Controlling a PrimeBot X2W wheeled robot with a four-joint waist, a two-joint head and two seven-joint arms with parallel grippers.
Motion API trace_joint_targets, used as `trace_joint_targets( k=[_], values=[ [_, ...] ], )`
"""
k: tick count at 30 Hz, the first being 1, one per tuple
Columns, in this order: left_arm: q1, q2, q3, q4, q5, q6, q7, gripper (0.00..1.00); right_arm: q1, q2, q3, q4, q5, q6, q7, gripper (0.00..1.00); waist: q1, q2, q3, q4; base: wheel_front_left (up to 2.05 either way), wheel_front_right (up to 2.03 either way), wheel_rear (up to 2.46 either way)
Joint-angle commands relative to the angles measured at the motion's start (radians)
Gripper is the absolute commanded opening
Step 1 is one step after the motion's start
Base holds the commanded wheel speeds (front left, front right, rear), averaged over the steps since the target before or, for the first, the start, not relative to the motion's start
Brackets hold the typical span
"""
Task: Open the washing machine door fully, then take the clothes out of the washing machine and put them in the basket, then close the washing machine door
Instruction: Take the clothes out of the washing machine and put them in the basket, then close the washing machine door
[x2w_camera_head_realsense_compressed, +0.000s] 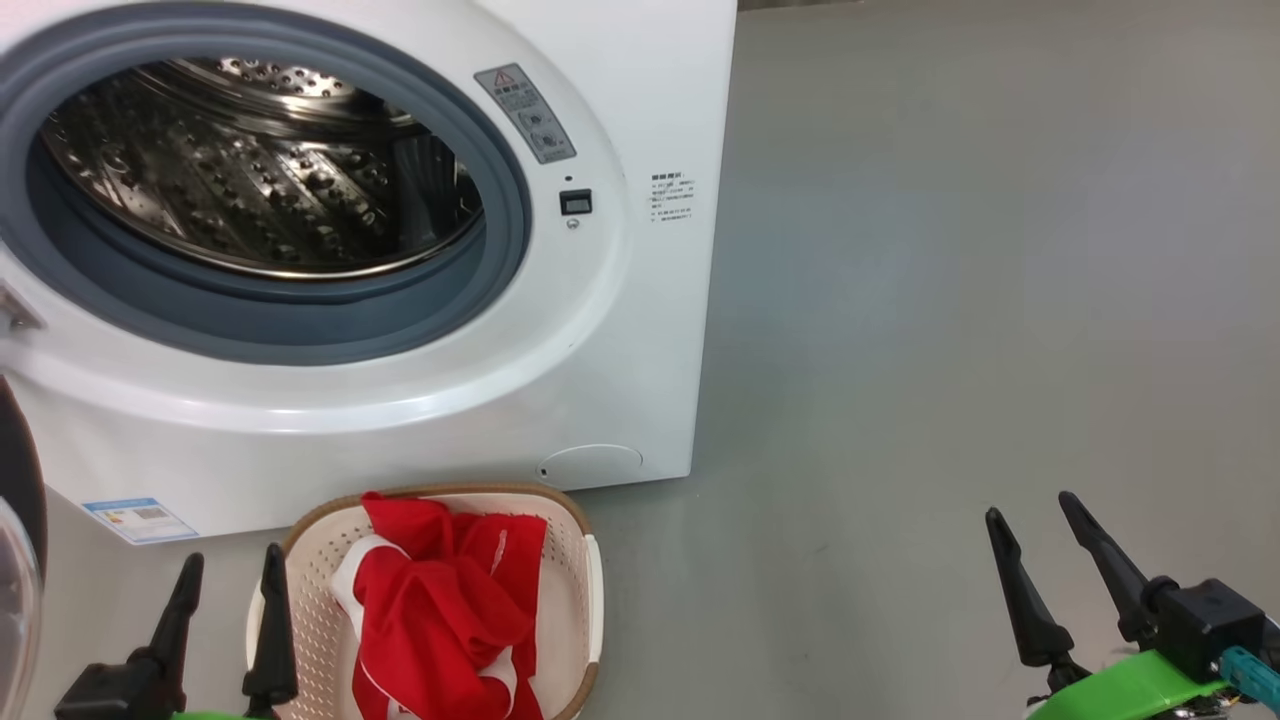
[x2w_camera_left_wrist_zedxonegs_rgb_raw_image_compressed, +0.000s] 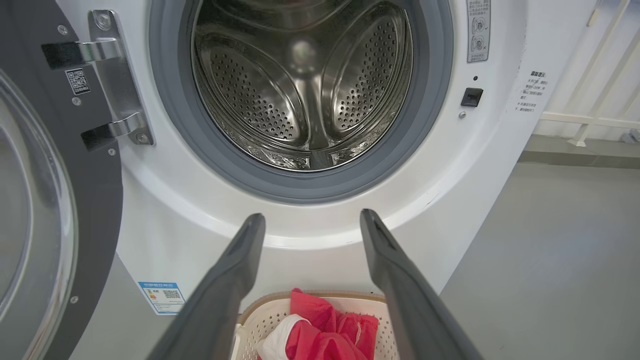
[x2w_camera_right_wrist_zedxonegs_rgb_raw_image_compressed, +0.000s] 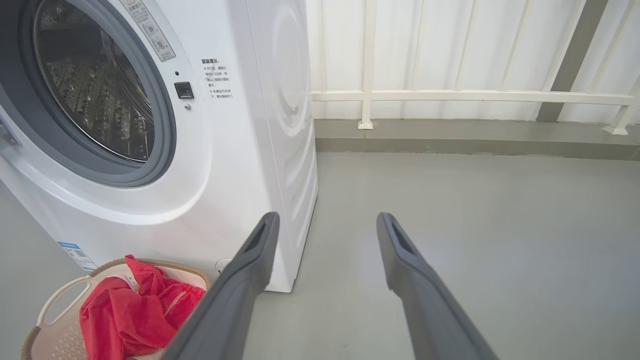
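Plain laundry/utility area, unfurnished. White front-load washing machine (x2w_camera_head_realsense_compressed: 600, 380) stands directly on a smooth grey floor (x2w_camera_head_realsense_compressed: 950, 300), w/ a small laundry basket (x2w_camera_head_realsense_compressed: 572, 590) near its front. Far side, to the right: white ribbed wall panels (x2w_camera_right_wrist_zedxonegs_rgb_raw_image_compressed: 450, 50), a white metal rail (x2w_camera_right_wrist_zedxonegs_rgb_raw_image_compressed: 475, 95) and a low grey kerb (x2w_camera_right_wrist_zedxonegs_rgb_raw_image_compressed: 450, 135) along the base.

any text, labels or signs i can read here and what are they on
Nothing reads clearly enough to quote.
Grey warning sticker on the washing machine front: red triangle sign, print too small.
Black text label beside it: too small.
Blue sticker low on the front: blurred.
QR code sticker on the washing machine door: no readable words.
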Motion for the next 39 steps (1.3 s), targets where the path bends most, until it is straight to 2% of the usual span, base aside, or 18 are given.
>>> trace_joint_targets(
  k=[1,39],
  values=[
    [-0.003,0.019,0.034,-0.031,-0.004,-0.003,-0.008,1.0,0.006,-0.019,0.013,-0.023,0.002,0.002,-0.005,1.0,0.0,0.0,-0.006,0.004,0.0,0.0,0.0],
    [0.017,0.012,0.034,-0.071,0.002,-0.003,-0.008,1.0,0.017,-0.013,0.001,-0.028,-0.005,0.002,-0.005,1.0,0.0,0.0,-0.024,0.009,-0.02,0.02,0.0]
  ],
)
